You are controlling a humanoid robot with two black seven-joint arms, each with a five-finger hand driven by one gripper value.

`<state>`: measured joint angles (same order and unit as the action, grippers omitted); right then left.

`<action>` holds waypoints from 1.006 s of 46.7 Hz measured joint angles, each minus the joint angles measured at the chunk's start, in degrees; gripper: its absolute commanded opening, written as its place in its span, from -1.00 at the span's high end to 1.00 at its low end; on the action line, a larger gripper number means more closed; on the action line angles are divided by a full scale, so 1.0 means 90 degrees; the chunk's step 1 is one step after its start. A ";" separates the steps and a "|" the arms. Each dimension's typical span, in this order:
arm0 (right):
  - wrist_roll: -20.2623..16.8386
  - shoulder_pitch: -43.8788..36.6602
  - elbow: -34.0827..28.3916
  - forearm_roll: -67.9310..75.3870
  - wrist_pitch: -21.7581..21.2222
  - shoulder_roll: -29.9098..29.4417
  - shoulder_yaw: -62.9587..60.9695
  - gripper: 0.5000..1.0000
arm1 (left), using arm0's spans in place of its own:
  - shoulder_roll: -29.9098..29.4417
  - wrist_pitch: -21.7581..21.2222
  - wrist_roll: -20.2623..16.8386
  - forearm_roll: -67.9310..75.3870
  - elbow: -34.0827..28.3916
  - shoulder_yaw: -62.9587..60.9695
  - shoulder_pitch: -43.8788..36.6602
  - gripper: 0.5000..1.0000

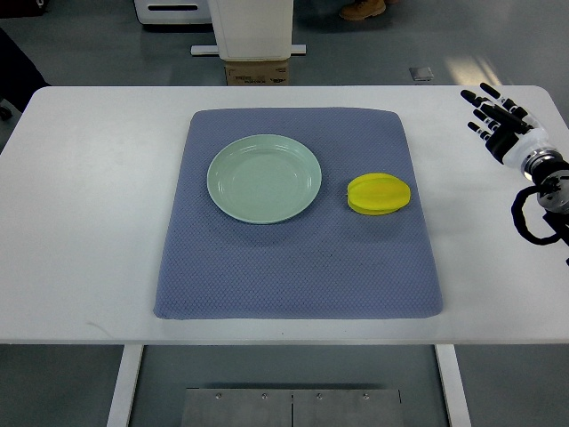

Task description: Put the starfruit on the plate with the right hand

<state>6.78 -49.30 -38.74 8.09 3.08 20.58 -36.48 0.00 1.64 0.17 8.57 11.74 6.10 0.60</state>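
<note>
near the camera, a blue-grey textured mat [298, 267] is covering the middle of the white table [89, 231], its front edge lying just short of the table's near edge. on the mat, a pale green round plate [264, 178] is sitting in the far left part, holding nothing. the yellow starfruit [379, 194] is lying on the mat just to the right of the plate, apart from its rim, its long axis running left to right and its ridges following that line. well to the right of the mat, over the table's far right corner, the right hand [500, 117] is hovering with its black fingers [484, 110] spread and pointing up-left, gripping nothing and well clear of the starfruit.
</note>
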 measured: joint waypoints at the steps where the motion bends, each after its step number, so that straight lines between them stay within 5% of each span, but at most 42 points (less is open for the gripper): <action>1: 0.0000 0.0001 0.0000 0.0000 0.0000 0.0000 0.0000 -1.00 | 0.0000 0.0000 0.0000 -0.0001 -0.0002 0.0003 0.0000 -1.00; 47: 0.0040 -0.0182 0.0415 -0.0063 -0.0076 -0.0011 -0.0010 -1.00 | 0.0000 0.0014 0.0011 0.0000 -0.0003 -0.0013 0.0020 -1.00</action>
<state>7.14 -50.94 -35.01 7.52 2.39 20.49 -36.57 0.00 1.77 0.27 8.57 11.71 5.98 0.79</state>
